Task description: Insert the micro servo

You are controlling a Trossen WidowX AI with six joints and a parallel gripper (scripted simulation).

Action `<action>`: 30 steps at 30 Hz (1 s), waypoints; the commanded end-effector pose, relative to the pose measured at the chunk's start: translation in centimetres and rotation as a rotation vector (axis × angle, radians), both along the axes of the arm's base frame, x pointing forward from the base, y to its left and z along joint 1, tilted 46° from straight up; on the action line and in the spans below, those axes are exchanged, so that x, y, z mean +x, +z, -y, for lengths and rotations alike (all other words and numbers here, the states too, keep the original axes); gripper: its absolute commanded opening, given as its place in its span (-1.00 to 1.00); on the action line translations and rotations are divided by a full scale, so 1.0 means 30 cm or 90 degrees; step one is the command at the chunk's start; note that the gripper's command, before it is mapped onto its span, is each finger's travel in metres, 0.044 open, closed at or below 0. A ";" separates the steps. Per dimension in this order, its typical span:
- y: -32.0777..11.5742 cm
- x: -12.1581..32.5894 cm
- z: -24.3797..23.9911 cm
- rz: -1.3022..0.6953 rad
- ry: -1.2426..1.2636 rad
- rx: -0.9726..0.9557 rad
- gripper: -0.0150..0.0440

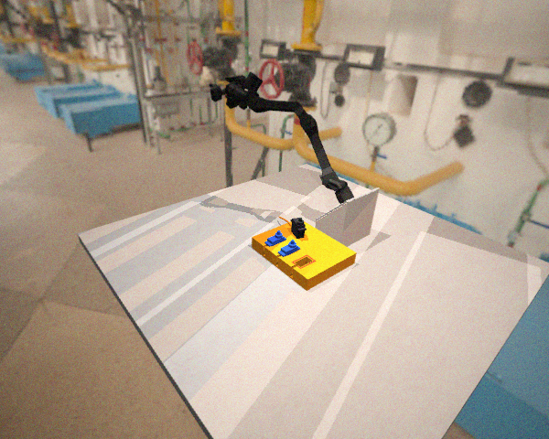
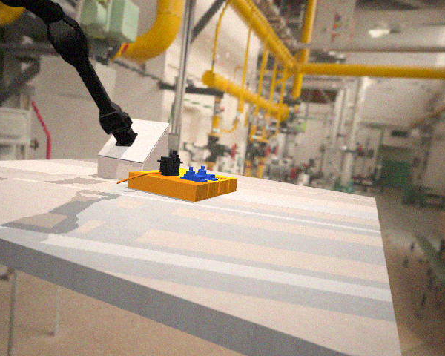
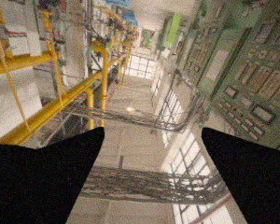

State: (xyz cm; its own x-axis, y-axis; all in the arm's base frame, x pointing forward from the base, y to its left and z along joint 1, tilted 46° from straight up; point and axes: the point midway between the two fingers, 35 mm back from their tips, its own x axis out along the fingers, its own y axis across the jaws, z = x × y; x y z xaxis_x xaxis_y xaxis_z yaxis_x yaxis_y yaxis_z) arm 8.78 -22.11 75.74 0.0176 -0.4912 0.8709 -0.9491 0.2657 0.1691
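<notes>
In the top view, the gripper point(image 1: 216, 91) is hanging high in the air at the far left end of the black arm point(image 1: 312, 136), well above and well apart from everything on the counter point(image 1: 274, 330). Its jaws are standing about as wide open as they go, and nothing is sitting between them. The wrist view is agreeing: two dark fingers are spreading to the bottom corners, and only pipes and wall panels are showing in the gap.

Moving right along the counter, the orange deck point(image 1: 331, 257) is lying flat near the far side. On its left part two blue servos point(image 1: 275, 238) are sitting side by side. Just behind them, at the deck's far edge, the black servo point(image 1: 297, 227) is standing upright on the deck's surface, untouched by the gripper. A thin orange cable point(image 2: 133, 176) is trailing from it off the deck's edge onto the counter, as the exterior view is showing. Nearer the front right of the deck, the marked pocket point(image 1: 305, 261) is showing as an outlined rectangle, apart from the black servo and with nothing in it.

Further right, a pale wedge-shaped block point(image 1: 348, 217) is standing just behind the deck, and the arm is rising from behind it.
</notes>
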 end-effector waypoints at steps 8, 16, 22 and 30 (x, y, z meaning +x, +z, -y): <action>-0.150 0.222 0.131 -0.076 0.075 0.125 1.00; -0.333 0.423 0.216 -0.154 0.125 0.245 1.00; -0.504 0.578 0.248 -0.229 0.156 0.340 1.00; -0.754 0.761 0.235 -0.345 0.185 0.454 1.00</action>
